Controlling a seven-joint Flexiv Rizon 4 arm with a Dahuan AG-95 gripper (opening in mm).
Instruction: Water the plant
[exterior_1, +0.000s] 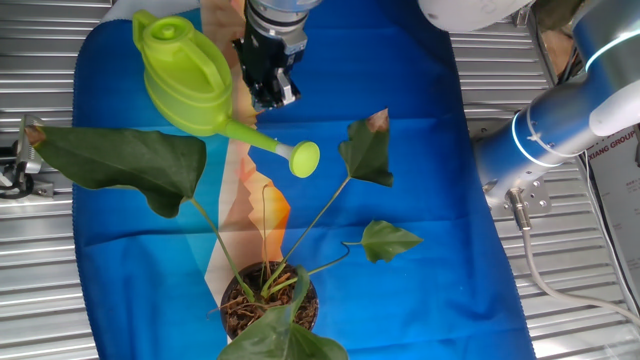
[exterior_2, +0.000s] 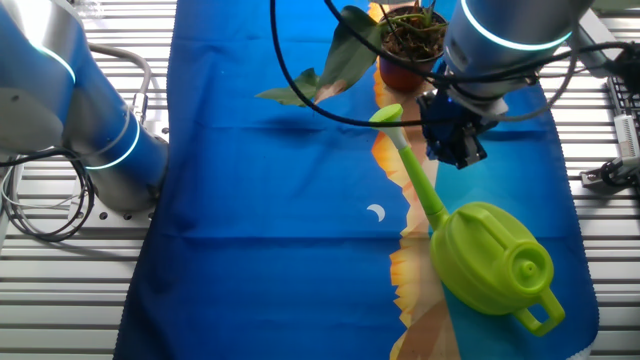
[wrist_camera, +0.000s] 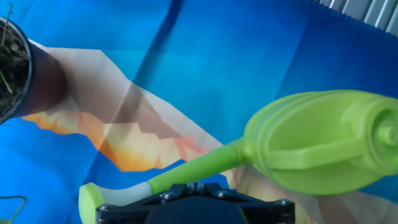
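Observation:
The plant stands in a small round pot of brown soil (exterior_1: 268, 300) at the near edge of the cloth, its dark green leaves (exterior_1: 120, 160) on long thin stems. The pot also shows in the other fixed view (exterior_2: 410, 45) and at the left edge of the hand view (wrist_camera: 12, 68). The lime-green watering can (exterior_1: 190, 80) stands upright on the cloth, its spout head (exterior_1: 305, 158) pointing towards the plant. My gripper (exterior_1: 270, 92) hovers beside the can above its spout (wrist_camera: 193, 167), fingers together and holding nothing. It also shows in the other fixed view (exterior_2: 455, 150).
A blue cloth (exterior_1: 430, 260) with an orange mountain print covers the slatted metal table (exterior_1: 40, 60). The arm's base (exterior_2: 110, 150) stands beside the cloth. Black cables (exterior_2: 300, 70) hang across near the plant. Small hardware lies at the table's edge (exterior_2: 610, 175).

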